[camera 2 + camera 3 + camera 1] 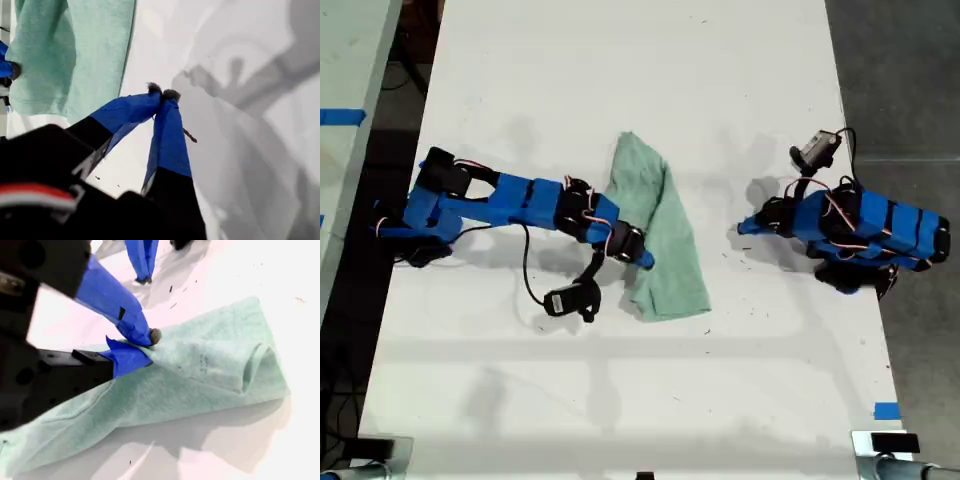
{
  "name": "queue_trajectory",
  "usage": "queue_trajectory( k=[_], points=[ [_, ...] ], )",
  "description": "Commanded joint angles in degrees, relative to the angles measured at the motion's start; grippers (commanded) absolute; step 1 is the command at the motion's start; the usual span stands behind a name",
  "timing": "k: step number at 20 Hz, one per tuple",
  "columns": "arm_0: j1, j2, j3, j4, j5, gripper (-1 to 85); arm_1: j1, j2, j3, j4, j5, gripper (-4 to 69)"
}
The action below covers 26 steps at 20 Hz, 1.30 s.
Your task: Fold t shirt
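- My second gripper (142, 347) is pinched onto the t shirt (660, 235) edge; its long axis runs crosswise to these jaws.
- My first gripper (162, 93), tips together and empty, sits well apart from it.

Mint t shirt (660, 232), rumpled, folded lengthwise

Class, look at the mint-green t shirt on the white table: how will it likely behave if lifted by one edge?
The t shirt will probably droop limply, since it already lies wrinkled and folded over itself. It looks light: my second hand pinches only a small fold. It should not roll, lying flat on the table.
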Motion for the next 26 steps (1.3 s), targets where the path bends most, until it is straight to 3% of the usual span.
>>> queue_trajectory(
  k=[1,3,7,8,10,14,19,22,24,26],
  points=[
    [0.4,0.9,-4.0,-5.3,3.2,9.0,0.4,0.9,3.1,-0.4,-0.4,0.8],
    [0.4,-0.4,-5.2,-5.7,5.1,22.8,0.4,0.9,3.1,-0.4,-0.4,0.8],
    [-0.4,1.1,-5.3,-5.1,7.0,25.1,0.4,0.9,3.1,-0.4,-0.4,0.8],
    [-0.7,2.8,-5.2,-3.8,7.5,21.9,0.4,0.9,3.1,-0.4,-0.4,0.8],
    [-1.8,9.9,-3.6,0.2,7.4,-0.1,0.4,0.9,3.1,-0.4,-0.4,0.8],
    [-5.1,38.3,7.0,5.1,9.1,-0.1,0.4,0.9,3.1,-0.4,-0.4,0.8],
    [-15.9,89.9,59.9,-4.9,2.6,-0.1,0.5,0.9,3.1,-0.4,-0.4,0.8],
    [-17.6,116.2,93.7,-9.5,-3.1,-0.1,0.5,0.9,3.1,-0.4,-0.3,0.8],
    [-17.8,134.2,114.3,-7.6,-7.2,-0.1,0.5,0.9,3.1,-0.4,-0.2,0.8],
    [-17.8,136.8,123.4,-4.8,-10.2,-0.1,0.5,0.9,3.1,-0.3,-0.2,0.8]
  ],
)
